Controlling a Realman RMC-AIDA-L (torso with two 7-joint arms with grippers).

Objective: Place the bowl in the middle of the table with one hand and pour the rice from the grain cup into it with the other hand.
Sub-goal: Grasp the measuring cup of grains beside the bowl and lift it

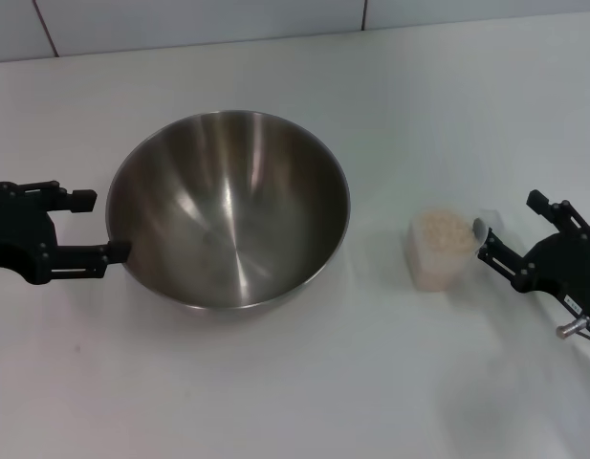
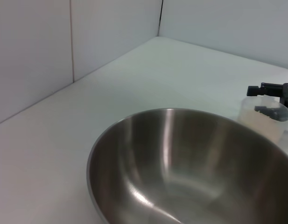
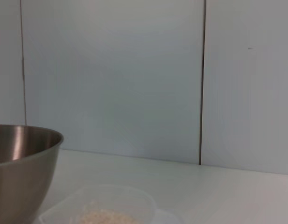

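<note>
We see the bowl [image 1: 232,206] sitting upright near the middle of the bench [image 1: 304,382], its steel inside bare. To its right, apart from it, the grain cup [image 1: 440,249] stands upright with the rice [image 1: 442,232] filling it. Our left gripper [image 1: 89,228] is at the bowl's left rim, jaws spread, the nearer finger touching the rim. Our right gripper [image 1: 510,234] waits just beside the cup's handle, jaws released and gripping nothing.
</note>
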